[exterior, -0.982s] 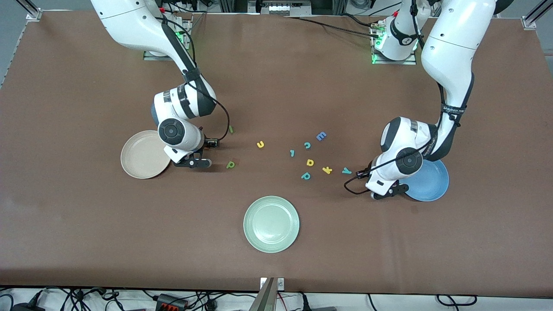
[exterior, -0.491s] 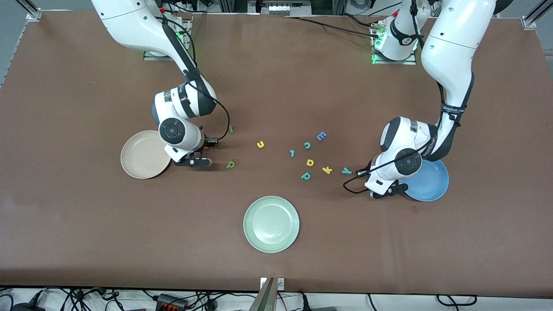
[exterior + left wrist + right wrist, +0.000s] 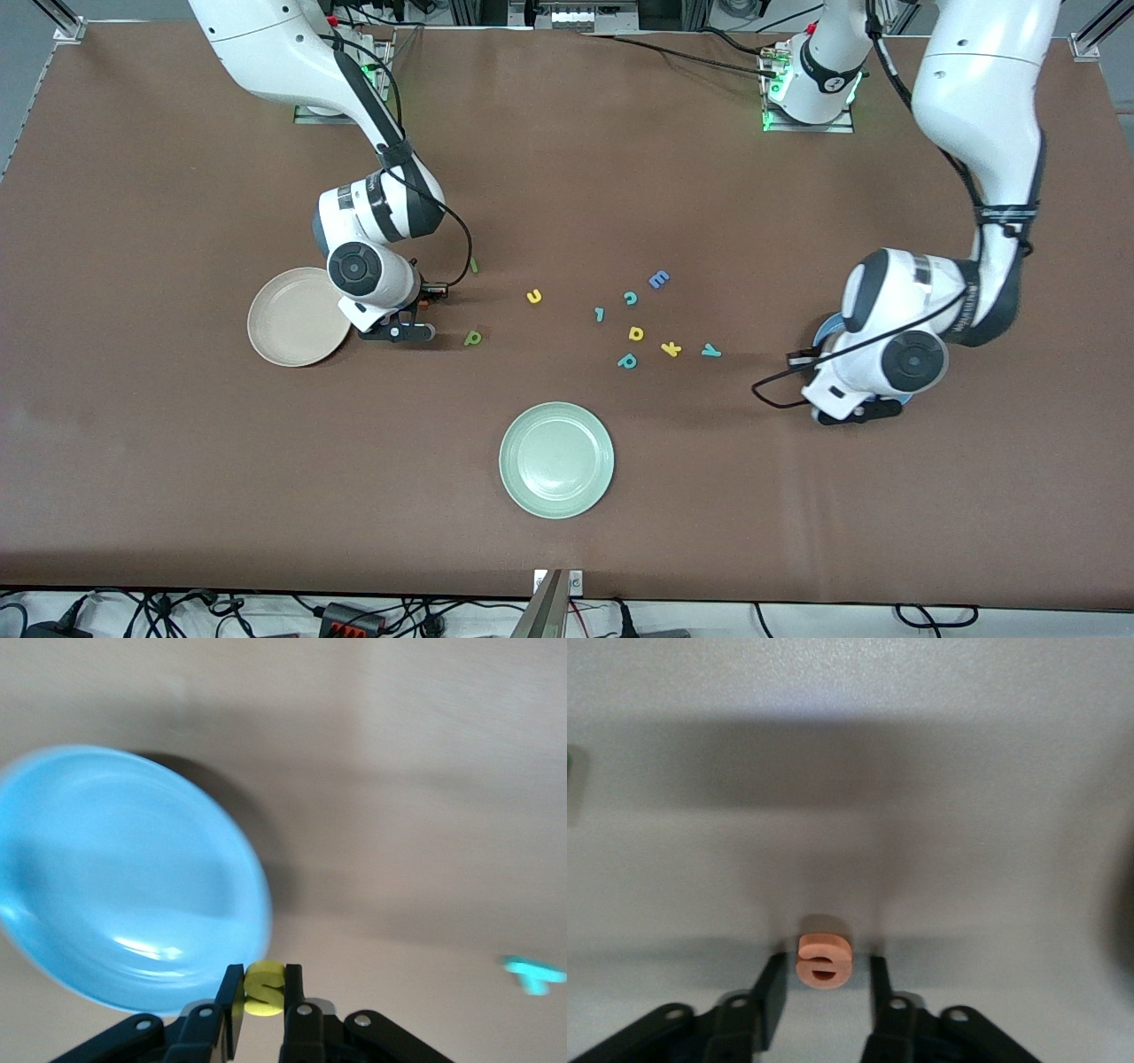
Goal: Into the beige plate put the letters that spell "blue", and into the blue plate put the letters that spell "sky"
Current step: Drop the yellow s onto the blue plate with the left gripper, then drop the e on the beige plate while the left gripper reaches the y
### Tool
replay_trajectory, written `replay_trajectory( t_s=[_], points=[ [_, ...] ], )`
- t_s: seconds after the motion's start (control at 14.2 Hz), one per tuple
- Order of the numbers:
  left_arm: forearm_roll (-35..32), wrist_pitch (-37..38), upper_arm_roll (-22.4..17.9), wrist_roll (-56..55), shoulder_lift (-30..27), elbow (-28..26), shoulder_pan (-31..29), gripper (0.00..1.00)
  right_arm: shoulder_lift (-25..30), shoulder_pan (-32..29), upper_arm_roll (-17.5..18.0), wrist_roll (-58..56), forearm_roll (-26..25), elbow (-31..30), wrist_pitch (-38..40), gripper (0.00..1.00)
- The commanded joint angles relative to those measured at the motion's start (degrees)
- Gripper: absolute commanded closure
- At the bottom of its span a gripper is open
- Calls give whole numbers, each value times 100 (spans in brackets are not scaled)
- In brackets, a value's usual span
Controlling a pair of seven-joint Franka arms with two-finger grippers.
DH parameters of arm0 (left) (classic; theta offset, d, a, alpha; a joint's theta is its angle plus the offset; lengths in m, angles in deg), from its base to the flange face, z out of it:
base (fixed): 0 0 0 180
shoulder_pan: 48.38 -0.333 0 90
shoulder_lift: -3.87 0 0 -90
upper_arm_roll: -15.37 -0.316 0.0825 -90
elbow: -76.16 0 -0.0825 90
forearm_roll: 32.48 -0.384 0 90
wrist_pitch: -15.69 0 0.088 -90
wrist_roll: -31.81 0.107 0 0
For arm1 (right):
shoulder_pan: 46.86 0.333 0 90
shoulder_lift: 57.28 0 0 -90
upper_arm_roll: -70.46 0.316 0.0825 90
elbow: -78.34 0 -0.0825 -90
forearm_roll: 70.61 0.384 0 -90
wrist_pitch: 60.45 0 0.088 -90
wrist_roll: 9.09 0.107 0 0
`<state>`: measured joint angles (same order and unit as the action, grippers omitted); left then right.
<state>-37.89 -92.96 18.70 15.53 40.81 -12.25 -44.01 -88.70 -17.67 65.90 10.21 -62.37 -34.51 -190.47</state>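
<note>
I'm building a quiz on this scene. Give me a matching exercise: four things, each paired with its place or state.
1. yellow s
2. orange e
3. teal y
4. beige plate

A. beside the yellow k on the table
B. clamped in the left hand
C. empty, next to the right arm
D. on the table between the right hand's open fingers

Pairs: 1-B, 2-D, 3-A, 4-C
</note>
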Motion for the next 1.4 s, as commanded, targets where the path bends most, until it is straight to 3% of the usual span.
replay_trajectory(
  t_s=[0.0,0.07,0.14,0.21,0.28,0.56,0.7,1.05,1.19,1.26,1.33],
  points=[
    [-161,98,28,1035,15,0,-445,84,-31,34,-19,13,72,-19,-111,68],
    [-153,46,37,1274,50,-35,-551,81,-31,17,-19,-31,72,-10,-111,73],
    [-153,19,37,1303,68,-62,-561,70,-31,8,-27,-40,72,-1,-111,80],
    [-144,-7,37,1251,68,-114,-543,24,-31,-10,-27,-58,72,60,-94,85],
    [-144,-7,72,1241,77,-115,-543,0,-31,-27,-27,-75,72,122,-67,90],
    [49,2,177,1128,68,-71,-455,0,478,-307,-168,-154,55,166,38,93],
    [548,-103,318,559,68,-53,-377,0,532,-729,-255,-573,11,192,196,93],
    [603,-962,362,-1077,278,-123,502,0,470,-1495,-511,-1964,-7,149,557,93],
    [595,-1429,545,-991,305,-290,616,0,383,-1522,-581,-1965,-147,113,653,92],
    [586,-1535,608,-991,314,-351,713,0,321,-1539,-633,-1974,-165,96,654,79],
    [534,-1536,617,-982,314,-387,922,0,303,-1618,-634,-1965,-165,104,645,28]
  ],
)
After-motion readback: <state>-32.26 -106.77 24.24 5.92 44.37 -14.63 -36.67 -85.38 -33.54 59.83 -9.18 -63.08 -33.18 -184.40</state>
